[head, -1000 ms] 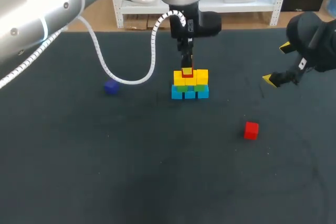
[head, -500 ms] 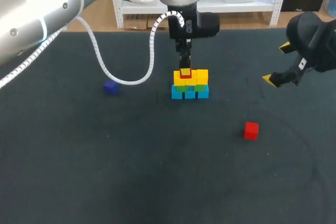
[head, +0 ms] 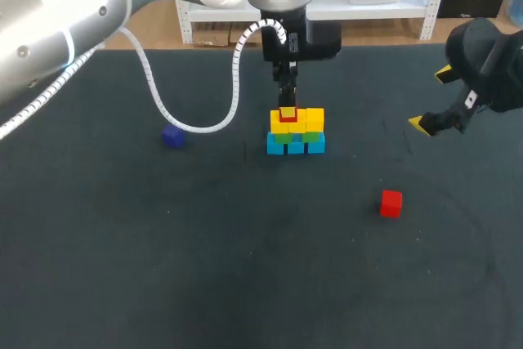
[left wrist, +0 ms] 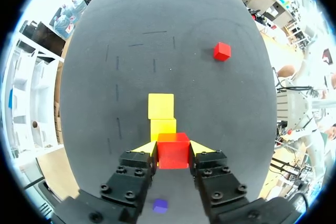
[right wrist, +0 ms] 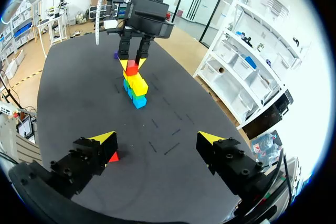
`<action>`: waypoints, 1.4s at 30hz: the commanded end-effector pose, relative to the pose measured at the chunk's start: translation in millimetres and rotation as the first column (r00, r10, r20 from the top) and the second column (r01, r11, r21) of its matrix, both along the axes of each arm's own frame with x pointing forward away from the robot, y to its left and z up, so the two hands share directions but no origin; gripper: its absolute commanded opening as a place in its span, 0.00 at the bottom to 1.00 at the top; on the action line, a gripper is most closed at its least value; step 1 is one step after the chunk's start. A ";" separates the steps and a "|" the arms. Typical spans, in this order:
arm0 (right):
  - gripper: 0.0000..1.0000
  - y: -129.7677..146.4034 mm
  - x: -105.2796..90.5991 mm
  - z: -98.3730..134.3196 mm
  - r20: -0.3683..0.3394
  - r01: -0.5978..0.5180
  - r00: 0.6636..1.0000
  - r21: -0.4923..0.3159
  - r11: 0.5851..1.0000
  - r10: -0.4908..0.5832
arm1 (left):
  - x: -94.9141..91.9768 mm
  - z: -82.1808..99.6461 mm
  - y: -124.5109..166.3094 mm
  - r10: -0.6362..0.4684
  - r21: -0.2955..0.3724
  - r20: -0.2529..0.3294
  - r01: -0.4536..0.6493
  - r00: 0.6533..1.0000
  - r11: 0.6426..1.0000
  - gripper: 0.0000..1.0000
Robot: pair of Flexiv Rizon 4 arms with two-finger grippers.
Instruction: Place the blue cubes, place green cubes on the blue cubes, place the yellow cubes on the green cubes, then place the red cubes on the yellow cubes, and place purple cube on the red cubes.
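Change: the left arm has edged a touch toward 9 o'clock since a second ago and has held still over the last half second. Nothing else on the dark grey table (head: 245, 284) has moved.
Left gripper (head: 288, 112) (left wrist: 174, 149): its yellow-tipped fingers pinch the held red cube (head: 288, 114) (left wrist: 174, 150) from two opposite sides.
Where the held cube is: over the 9 o'clock end of the row of bright yellow cubes (head: 307, 120) (left wrist: 160, 106). Whether it already rests on them cannot be told.
Stack: the yellow cubes sit on green cubes (head: 311, 136), and those on light blue cubes (head: 296, 145).
Meaning: the small sideways shift looks like lining-up, so I judge the first red placement close to release.
Right gripper (head: 433, 100) (right wrist: 157, 140): fingers spread wide, holding nothing, at 3 o'clock from the stack, well apart.
Still to place: the loose red cube (head: 391, 203) (left wrist: 221, 51) (right wrist: 113, 157) at 4 o'clock from the stack, and the small purple cube (head: 172, 136) (left wrist: 160, 205) at 9 o'clock.
Heading and axis: a cube has no long axis. The held one sits upright, square with the stack. The stack's row runs 9 to 3 o'clock, and the fingers close across it, on the 12 and 6 o'clock faces.
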State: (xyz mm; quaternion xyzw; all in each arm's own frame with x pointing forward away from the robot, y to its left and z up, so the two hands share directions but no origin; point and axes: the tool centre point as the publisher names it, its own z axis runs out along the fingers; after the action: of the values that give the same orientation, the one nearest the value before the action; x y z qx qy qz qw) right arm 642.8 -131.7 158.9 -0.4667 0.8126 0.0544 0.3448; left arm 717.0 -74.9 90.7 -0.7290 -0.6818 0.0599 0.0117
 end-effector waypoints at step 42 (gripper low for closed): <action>1.00 1.7 -1.6 -3.1 0.131 0.110 0.986 -0.046 0.993 -0.103 | 2.8 5.3 -1.9 -0.011 -0.007 0.050 0.011 0.999 1.000 1.00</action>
State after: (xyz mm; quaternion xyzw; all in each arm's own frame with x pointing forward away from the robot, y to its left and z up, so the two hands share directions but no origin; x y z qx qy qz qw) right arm 642.8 -131.7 158.9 -0.4667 0.8126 0.0544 0.3448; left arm 725.8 -79.7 91.8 -0.7327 -0.6788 0.0496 -0.0003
